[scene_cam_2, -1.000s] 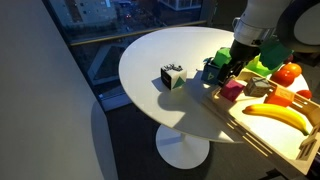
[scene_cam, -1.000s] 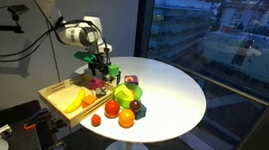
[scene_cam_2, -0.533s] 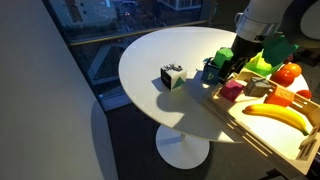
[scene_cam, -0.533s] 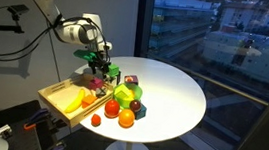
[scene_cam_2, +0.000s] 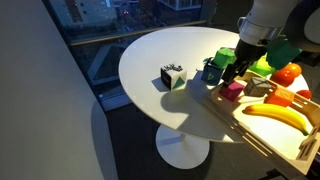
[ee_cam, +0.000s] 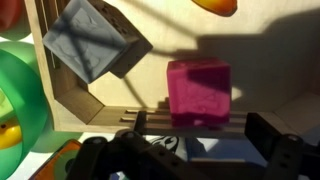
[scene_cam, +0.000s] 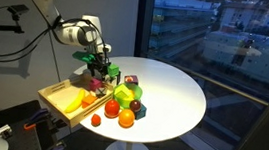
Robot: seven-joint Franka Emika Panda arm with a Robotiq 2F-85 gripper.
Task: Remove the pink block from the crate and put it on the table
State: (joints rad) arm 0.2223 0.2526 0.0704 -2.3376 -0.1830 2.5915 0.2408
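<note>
The pink block (ee_cam: pixel 198 92) lies on the wooden floor of the crate (ee_cam: pixel 250 40), close to a low wall, and shows in both exterior views (scene_cam: pixel 96 82) (scene_cam_2: pixel 233 90). The crate (scene_cam: pixel 59 101) (scene_cam_2: pixel 262 136) stands at the edge of the round white table (scene_cam: pixel 178 90) (scene_cam_2: pixel 160 45). My gripper (ee_cam: pixel 200 128) is open. It hovers just above the pink block with a finger on each side and does not touch it; it also shows in both exterior views (scene_cam: pixel 98 69) (scene_cam_2: pixel 238 70).
A grey block (ee_cam: pixel 92 40) lies in the crate's corner beside the pink block. A banana (scene_cam_2: pixel 277 115) and an orange block (scene_cam: pixel 88 98) are in the crate. Green (scene_cam_2: pixel 223 57) and blue (scene_cam_2: pixel 211 72) blocks, a black-and-white cube (scene_cam_2: pixel 172 76) and toy fruits (scene_cam: pixel 127 102) stand on the table nearby.
My gripper has shifted slightly over the pink block. The block has not moved.
</note>
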